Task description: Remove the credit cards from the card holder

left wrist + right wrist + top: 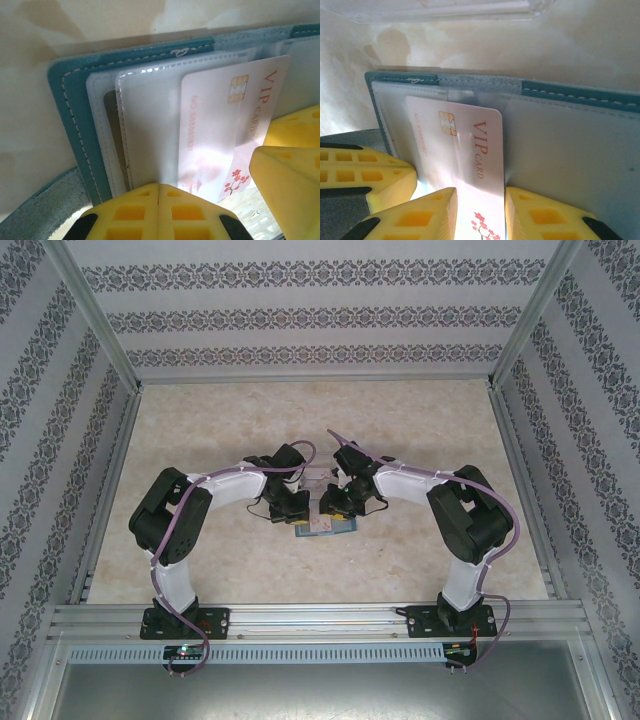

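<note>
The teal card holder [75, 125] lies open on the table, also seen from above [325, 524] and in the right wrist view [580, 95]. A pale pink-white credit card marked VIP [470, 150] sticks partway out of a clear inner pocket [150, 125]. My right gripper [480, 200] is part open around this card [220, 130], one yellow finger on each long edge. My left gripper [159, 186] is shut, its tips together on the near edge of the clear pocket. A dark card [112, 125] sits deeper in a pocket behind.
A clear plastic tray [470, 10] lies just beyond the card holder. Both arms meet at the table's middle [315, 500], close together. Patterned walls and metal rails [320, 615] enclose the marbled tabletop [200, 430].
</note>
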